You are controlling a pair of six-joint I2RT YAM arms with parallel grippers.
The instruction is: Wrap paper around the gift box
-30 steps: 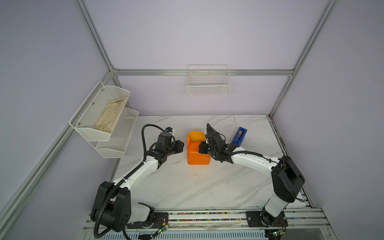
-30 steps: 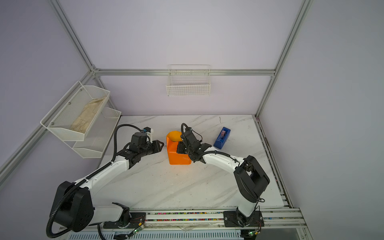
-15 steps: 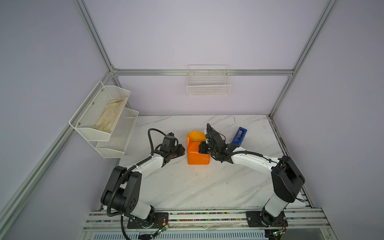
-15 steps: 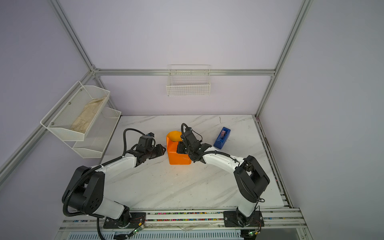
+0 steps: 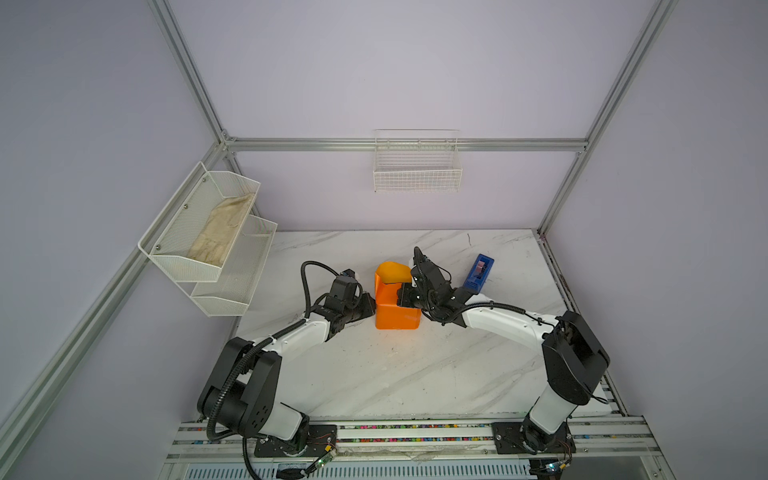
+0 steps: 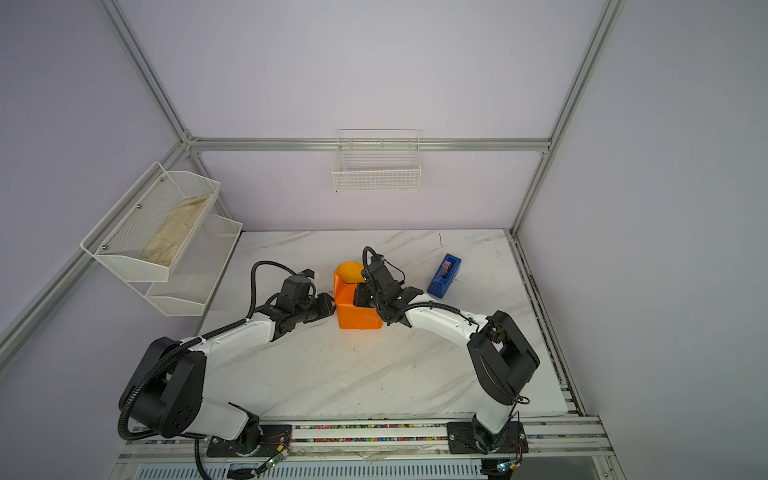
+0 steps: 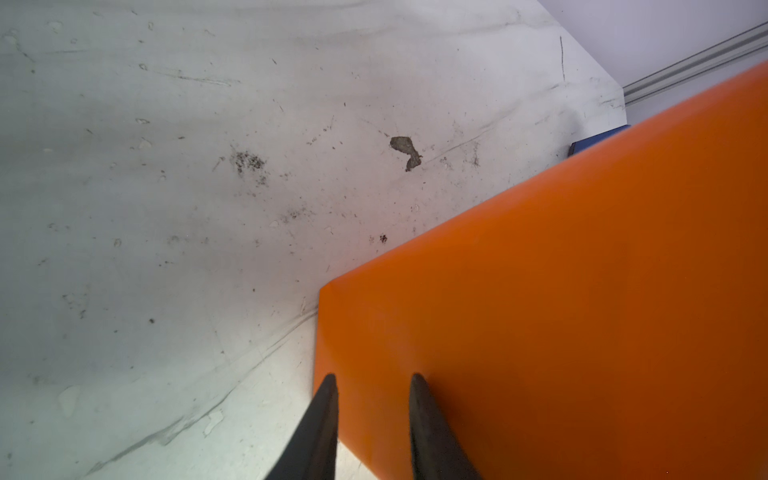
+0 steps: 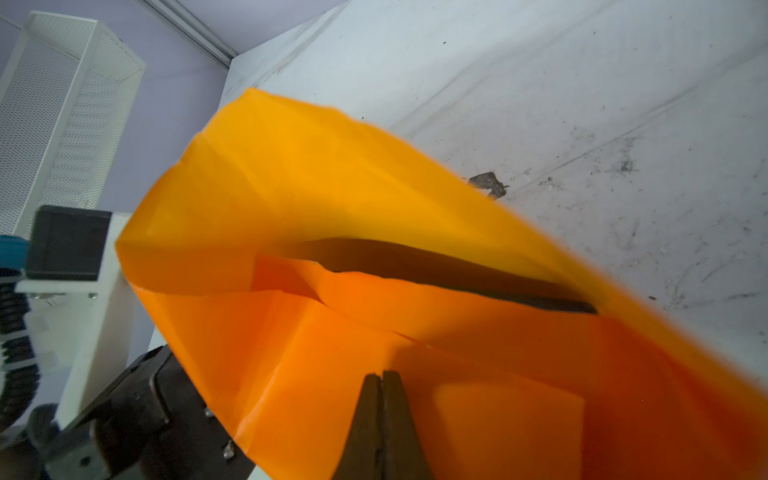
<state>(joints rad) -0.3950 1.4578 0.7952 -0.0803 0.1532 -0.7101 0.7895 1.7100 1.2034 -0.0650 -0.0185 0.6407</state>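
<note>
The paper [image 5: 395,313] stands folded round the gift box as an orange parcel mid-table, seen in both top views [image 6: 357,316], with a loose flap [image 5: 392,270] sticking up at its far end. Only a dark edge of the gift box [image 8: 436,270] shows, in the gap under that flap. My left gripper [image 7: 373,378] is open a little with nothing between its fingers; its tips rest against the parcel's left side wall [image 7: 561,311] near a corner. My right gripper [image 8: 382,374] is shut and its tips press down on the folded paper on top [image 5: 401,293].
A blue tape dispenser [image 5: 478,272] lies right of the parcel, behind my right arm. A white wire shelf [image 5: 208,232] holding a cloth hangs on the left wall. A wire basket [image 5: 417,166] hangs on the back wall.
My left arm has dropped lower and carried its gripper right, up against the parcel's left side. The right gripper and the parcel have stayed put.
</note>
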